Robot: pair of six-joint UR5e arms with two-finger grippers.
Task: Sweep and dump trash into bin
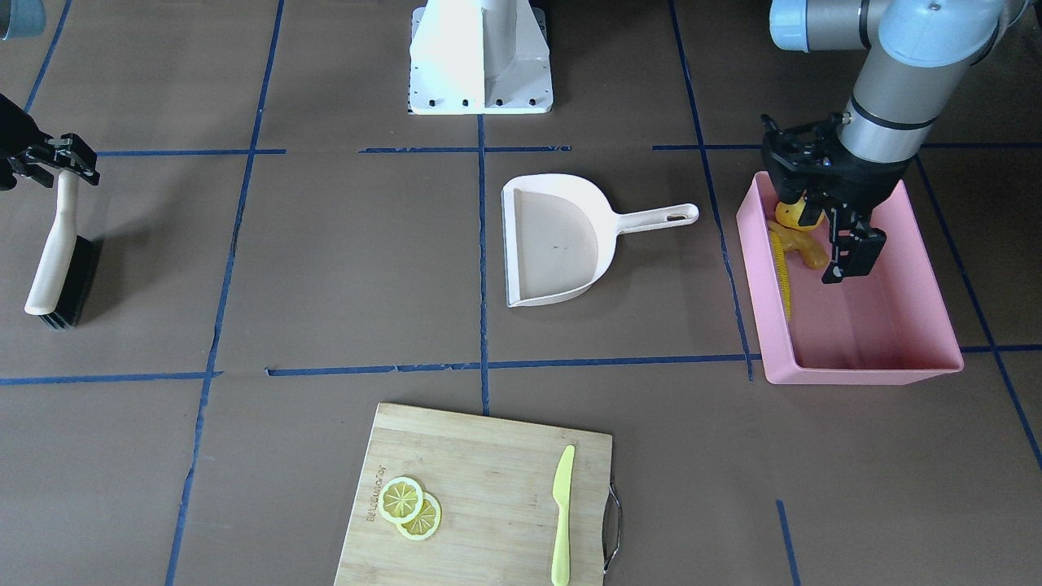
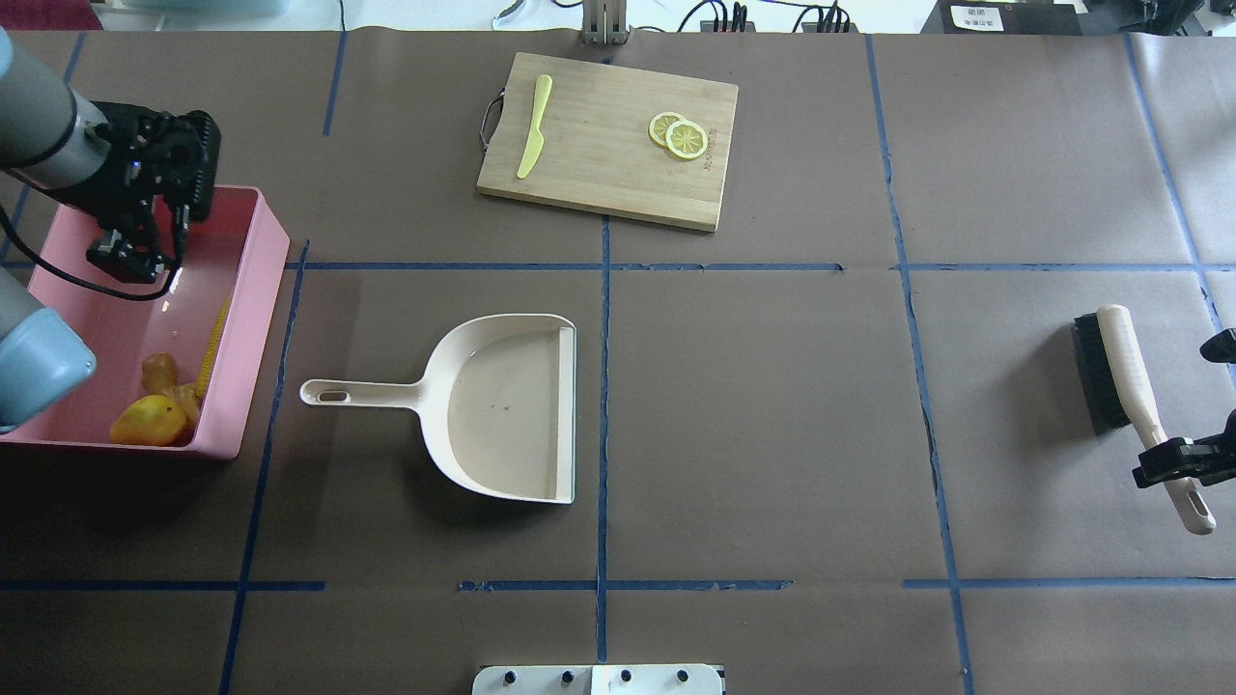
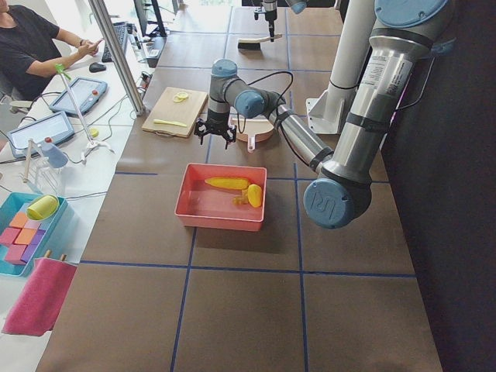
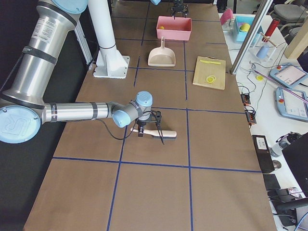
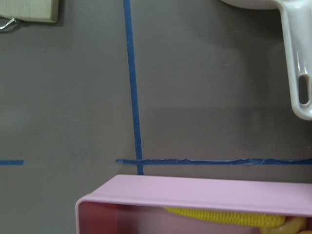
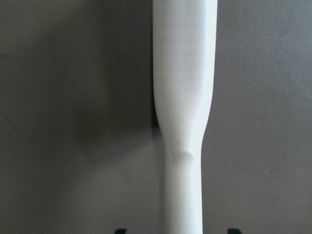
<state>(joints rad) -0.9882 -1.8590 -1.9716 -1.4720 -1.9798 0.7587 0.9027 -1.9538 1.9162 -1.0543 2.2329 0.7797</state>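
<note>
The pink bin point(image 1: 863, 374) stands at my left side and also shows in the overhead view point(image 2: 253, 309). Inside it lie the corn cob point(image 2: 214, 347), the ginger root point(image 2: 162, 375) and the yellow potato lump point(image 2: 147, 422). My left gripper point(image 2: 130, 261) hangs open and empty over the bin's far half. The cream dustpan point(image 2: 502, 405) lies empty on the table beside the bin. My right gripper point(image 2: 1173, 458) is open around the handle of the brush point(image 2: 1125, 372), which lies on the table; the wrist view shows gaps on both sides of the handle point(image 6: 183, 97).
A wooden cutting board point(image 2: 608, 135) at the far edge carries a yellow-green knife point(image 2: 533, 125) and two lemon slices point(image 2: 679, 137). The robot's white base point(image 1: 480, 57) stands at the near middle. Blue tape lines cross the brown table.
</note>
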